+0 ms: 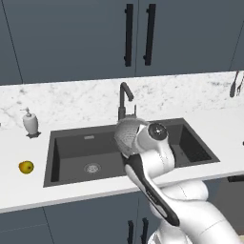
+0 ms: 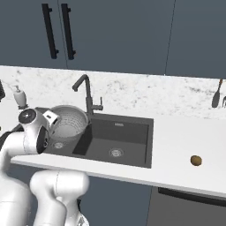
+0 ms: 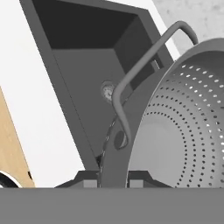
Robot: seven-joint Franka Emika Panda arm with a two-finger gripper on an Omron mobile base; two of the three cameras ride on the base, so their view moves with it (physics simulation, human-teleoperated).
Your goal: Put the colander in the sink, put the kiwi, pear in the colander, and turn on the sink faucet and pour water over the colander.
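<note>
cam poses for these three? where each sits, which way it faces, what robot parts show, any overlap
Left base view: behind-left of the arm, facing forward-down at the sink and pear; white arm at lower right.
Right base view: behind-right, same sink, kiwi on the counter; arm at lower left.
Hand view: on the hand, looking along the pincer, shut on the colander rim above a basin.
Shared: sink, faucet, colander.

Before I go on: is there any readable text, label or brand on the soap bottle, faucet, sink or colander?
None: no legible text in any view.
Soap bottle: plain white, no label.
Faucet and sink: bare dark grey.
Colander: bare perforated metal.
</note>
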